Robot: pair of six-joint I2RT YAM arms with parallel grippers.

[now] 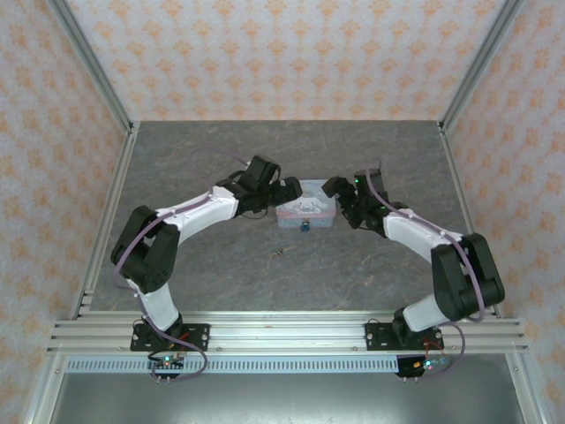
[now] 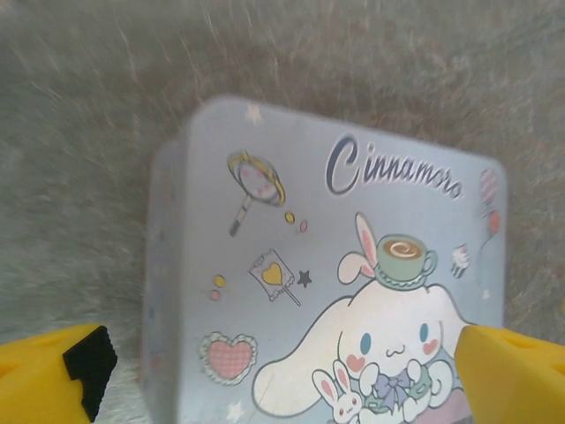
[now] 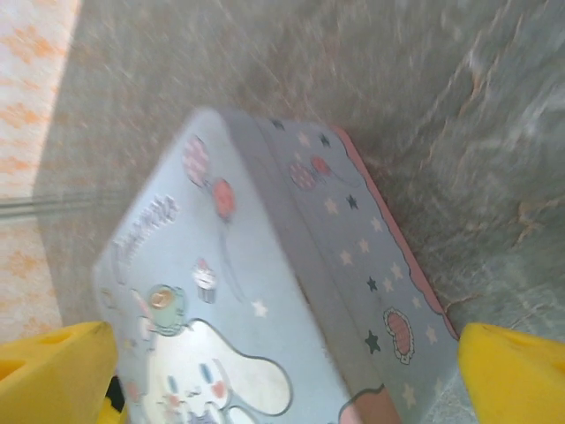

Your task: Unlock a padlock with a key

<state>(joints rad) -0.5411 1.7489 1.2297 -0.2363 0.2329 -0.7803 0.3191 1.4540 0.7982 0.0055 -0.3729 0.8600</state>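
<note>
Aluminium rails (image 1: 282, 331) run along the near edge of the table (image 1: 221, 274), and both arm bases are bolted to them. The left arm (image 1: 146, 252) rises from its base, folds sharply at a dark elbow out to the left, then sends its white forearm inward and away toward the middle of the table. The right arm (image 1: 463, 274) mirrors it, with its elbow out to the right and its forearm slanting in toward the centre. A small thin object (image 1: 278, 254) lies alone on the grey stone-patterned top between the arms, too small to identify.

Just beyond it is the padlock (image 1: 304, 227), a tiny dark blue piece right against the middle of the near side of the pastel tin (image 1: 306, 210). The left gripper (image 1: 287, 191) is at the tin's left end and the right gripper (image 1: 335, 187) at its right end. In each wrist view the yellow fingers (image 2: 53, 380) stand wide apart at the lower corners, the tin's cartoon lid between and beyond them, and neither claw holds anything. Patterned walls (image 1: 282, 53) close off the far side.
</note>
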